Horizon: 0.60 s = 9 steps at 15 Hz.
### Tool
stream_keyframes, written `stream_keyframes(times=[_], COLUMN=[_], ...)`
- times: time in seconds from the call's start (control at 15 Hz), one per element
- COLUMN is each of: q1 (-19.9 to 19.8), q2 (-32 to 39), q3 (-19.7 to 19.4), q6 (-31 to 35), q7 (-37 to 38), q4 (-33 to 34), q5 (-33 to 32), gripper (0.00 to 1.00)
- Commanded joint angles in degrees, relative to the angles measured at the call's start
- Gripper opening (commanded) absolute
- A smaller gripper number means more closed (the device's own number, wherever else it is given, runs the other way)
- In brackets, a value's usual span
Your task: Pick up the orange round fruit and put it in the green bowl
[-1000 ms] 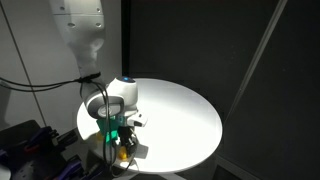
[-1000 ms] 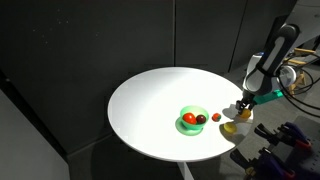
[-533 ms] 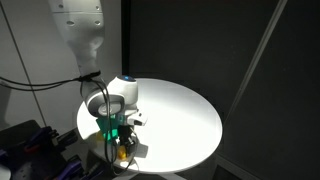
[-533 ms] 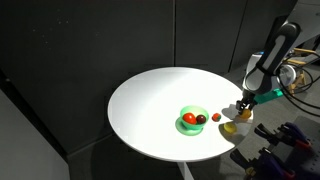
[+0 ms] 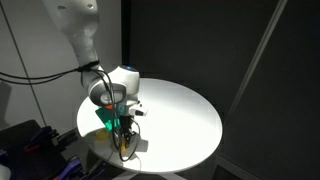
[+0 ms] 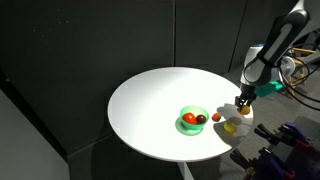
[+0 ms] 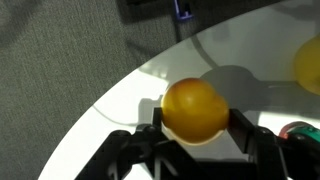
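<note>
My gripper (image 7: 196, 124) is shut on the orange round fruit (image 7: 195, 108), one finger on each side of it. In an exterior view the gripper (image 6: 243, 101) holds the fruit a little above the white table near its edge. It also shows in an exterior view (image 5: 123, 127). The green bowl (image 6: 192, 114) sits on the table toward the middle, well apart from the gripper. It has red and dark red pieces in it. I cannot make out the bowl in the wrist view.
A paler yellow fruit (image 6: 232, 127) lies on the round white table (image 6: 160, 95) just below the gripper and shows at the wrist view's right edge (image 7: 309, 64). A small red piece (image 6: 216, 117) lies between it and the bowl. The table edge is close by.
The gripper has risen from the table surface with the orange fruit in it. The paler yellow fruit stays on the table.
</note>
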Motion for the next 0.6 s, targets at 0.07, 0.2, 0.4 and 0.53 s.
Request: stream_keyframes(times=[0.07, 0.2, 0.4, 0.53], q1=[-0.22, 0.39, 1.04, 1.44], q2=[-6.5, -8.7, -12.5, -14.61], q3=[0.62, 0.39, 0.7, 1.44], q6=[-4.65, -6.68, -10.69, -12.88], q7=[-3.52, -4.19, -6.11, -8.0], q4=[-1.76, -2.25, -3.07, -3.43], q5=[-0.75, -1.42, -2.2, -2.07], gripper=[0.42, 0.42, 0.42, 0.42])
